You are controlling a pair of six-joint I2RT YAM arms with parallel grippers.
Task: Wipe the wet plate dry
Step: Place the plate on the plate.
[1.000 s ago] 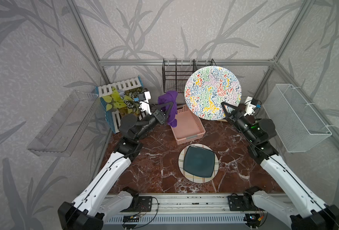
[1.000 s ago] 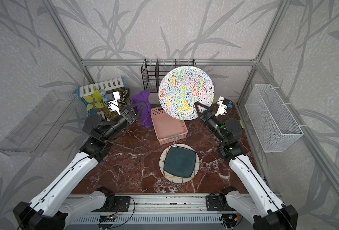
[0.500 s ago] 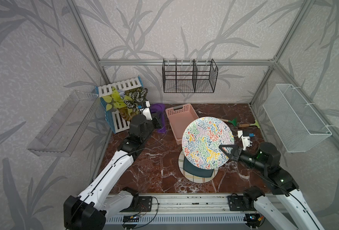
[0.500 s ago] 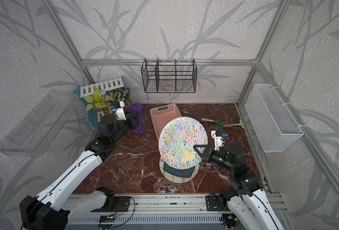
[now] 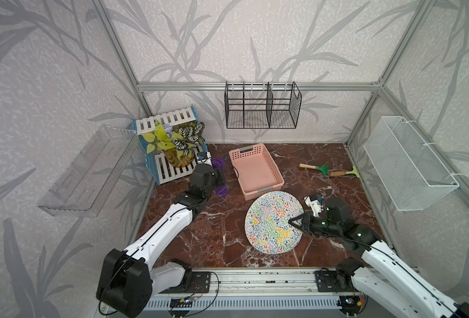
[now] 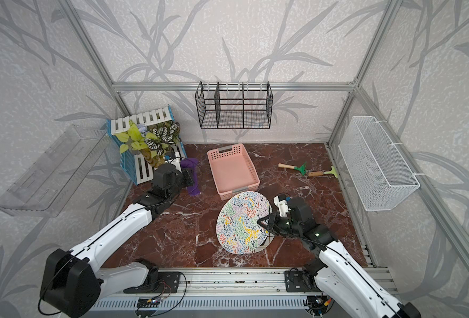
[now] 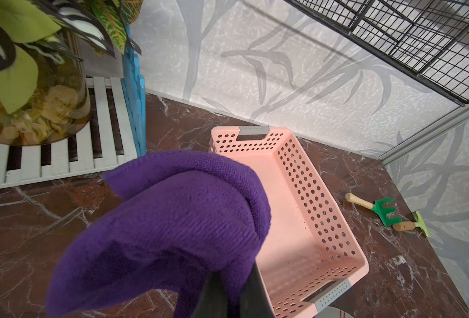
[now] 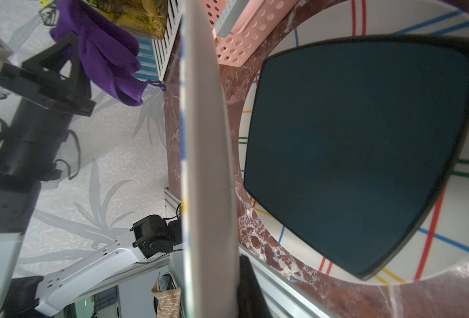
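The plate [image 5: 273,221] [image 6: 243,221] is round with a many-coloured squiggle pattern. My right gripper [image 5: 296,224] [image 6: 265,224] is shut on its right rim and holds it tilted, low over the table. The right wrist view shows the plate [image 8: 205,165] edge-on between the jaws, with one fingertip [image 8: 247,289] against its underside. My left gripper [image 5: 219,179] [image 6: 190,177] is shut on a purple cloth [image 5: 221,190] [image 6: 194,190] [image 7: 172,220] beside the plant crate, well apart from the plate. The cloth drapes over and hides the left jaws.
Under the held plate lies a striped round plate [image 8: 434,261] [image 6: 266,243] with a dark teal square plate [image 8: 365,151] on it. A pink basket [image 5: 255,168] stands behind, a plant crate [image 5: 172,146] back left, and garden tools [image 5: 314,167] back right. A black rack [image 5: 260,107], a white wire basket [image 5: 409,162] and a clear shelf [image 5: 87,170] hang on the walls.
Both arms have come down from high up. The plate went from upright near the camera to tilted low over the stacked plates. The left arm drew back with the cloth toward the plant crate.
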